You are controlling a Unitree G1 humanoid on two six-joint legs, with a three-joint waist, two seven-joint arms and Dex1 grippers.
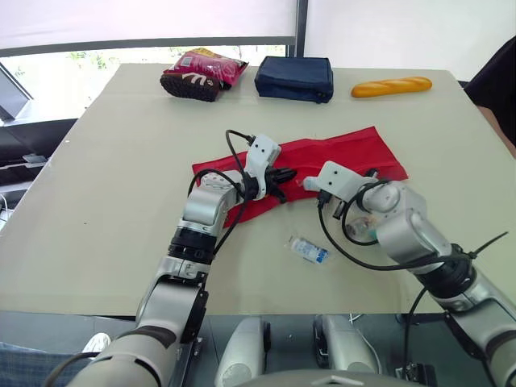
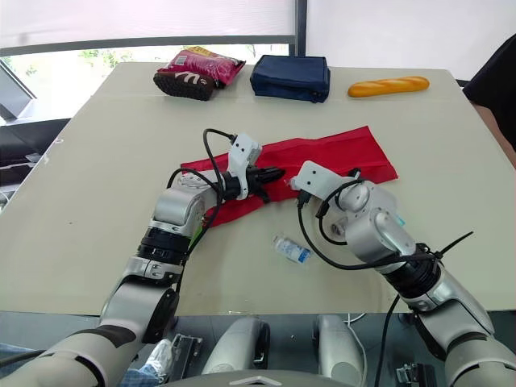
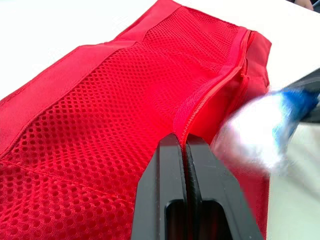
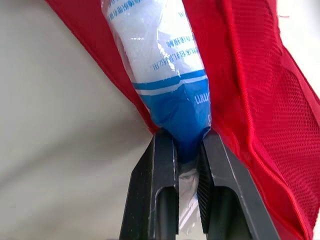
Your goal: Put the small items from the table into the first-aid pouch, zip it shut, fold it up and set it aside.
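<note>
A pale tabletop (image 1: 97,161) by a bright window carries the work; along its far edge lie a snack bag (image 1: 201,72), a dark blue case (image 1: 294,78) and a bread roll (image 1: 391,85), all well apart from the action. The red pouch (image 1: 347,153) lies flat and unzipped in the middle, so by my reading the task is at the filling stage. The left gripper (image 1: 280,176) is closed on the pouch fabric just beside the zip, apparently holding the mouth up. The right gripper (image 1: 309,184) is clamped on the blue end of a white-and-blue packet (image 4: 160,60); the packet's other end points at the pouch opening and lies against the red edge, though whether it is yet inside I cannot tell. The two grippers are just beside each other near the pouch's middle. A small packet (image 1: 310,250) lies loose on the tabletop nearer the robot, between the arms and apart from the pouch. It looks to be left for packing; zipping, folding and setting aside are not yet done.
</note>
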